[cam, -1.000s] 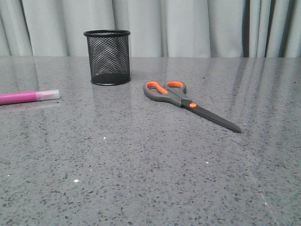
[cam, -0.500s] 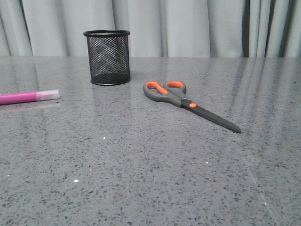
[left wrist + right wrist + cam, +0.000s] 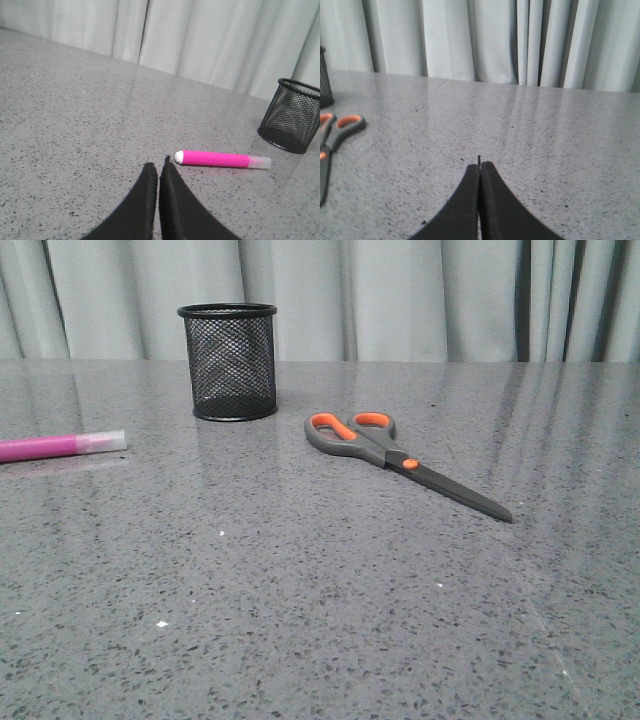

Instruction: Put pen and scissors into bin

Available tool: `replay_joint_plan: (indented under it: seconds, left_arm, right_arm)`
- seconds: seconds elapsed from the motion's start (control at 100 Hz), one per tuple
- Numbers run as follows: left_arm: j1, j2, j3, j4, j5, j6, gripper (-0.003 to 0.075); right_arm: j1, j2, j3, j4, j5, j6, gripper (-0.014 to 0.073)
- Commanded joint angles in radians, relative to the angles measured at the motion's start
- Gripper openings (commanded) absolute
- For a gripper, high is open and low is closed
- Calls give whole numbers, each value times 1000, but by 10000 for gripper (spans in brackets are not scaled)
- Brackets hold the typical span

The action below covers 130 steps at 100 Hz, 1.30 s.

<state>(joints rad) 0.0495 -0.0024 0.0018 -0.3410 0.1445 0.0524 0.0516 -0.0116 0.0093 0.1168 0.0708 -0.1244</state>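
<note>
The pink pen (image 3: 60,445) lies flat at the table's left edge, its whitish cap toward the middle; the left wrist view shows the pen (image 3: 220,159) too. The black mesh bin (image 3: 229,361) stands upright at the back left and appears as bin (image 3: 291,122) from the left wrist. Scissors (image 3: 400,459) with grey-and-orange handles lie closed right of the bin, blades pointing front right; their handles (image 3: 335,131) show in the right wrist view. My left gripper (image 3: 158,164) is shut and empty just short of the pen's end. My right gripper (image 3: 480,165) is shut and empty, apart from the scissors.
The grey speckled table (image 3: 320,600) stretches to a pale curtain (image 3: 420,300) along its far edge. Neither arm shows in the front view.
</note>
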Motion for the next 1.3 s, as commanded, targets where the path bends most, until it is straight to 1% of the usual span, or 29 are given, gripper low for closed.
replay_joint_plan:
  seconds: [0.0, 0.09, 0.2, 0.25, 0.35, 0.44, 0.5, 0.58, 0.68, 0.75, 0.89, 1.02, 1.12, 1.18, 1.29]
  left_arm:
    - [-8, -27, 24, -41, -83, -8, -21]
    - [-8, -27, 24, -71, -74, -8, -22]
    - [-8, -27, 24, -165, -76, -8, -22]
    - [-8, -27, 24, -210, -76, -8, -22]
    - [-8, -27, 24, -344, -77, -8, -22]
    - [-8, -27, 20, -483, -77, -8, -22]
    - [-8, -27, 16, -548, -77, -8, -22]
    - [-8, -27, 1, -588, -59, -8, -22]
    - [-8, -26, -46, -580, -15, -7, -22]
    - [-8, -23, -86, -554, 14, -2, -22]
    - [-8, 28, -207, -407, 114, -2, -22]
    - [-8, 134, -339, -254, 251, -2, -22]
    - [-8, 235, -451, -175, 352, 1, -22]
    - [-8, 304, -522, -145, 403, 13, -22]
    - [-8, 410, -632, -142, 506, 115, -22]
  right_arm:
    - [-6, -17, 18, 101, -101, -2, -68]
    - [-6, -17, 18, 178, -105, -2, -68]
    - [-6, -17, 18, 194, -105, -2, -68]
    - [-6, -17, 18, 220, -108, -2, -68]
    - [-6, -17, 18, 354, -115, -2, -68]
    - [-6, -17, 16, 506, -117, -2, -68]
    - [-6, -17, 11, 554, -112, -2, -68]
    - [-6, -17, -11, 556, -80, -2, -67]
    - [-6, 0, -62, 548, -15, -2, -45]
    - [-6, 39, -108, 525, 41, -2, -45]
    - [-6, 189, -228, 475, 152, -2, -46]
    - [-6, 371, -365, 404, 283, -2, -46]
    - [-6, 521, -476, 372, 400, -12, -47]
    - [-6, 590, -542, 371, 460, -29, -47]
    - [-6, 694, -633, 371, 545, -73, -47]
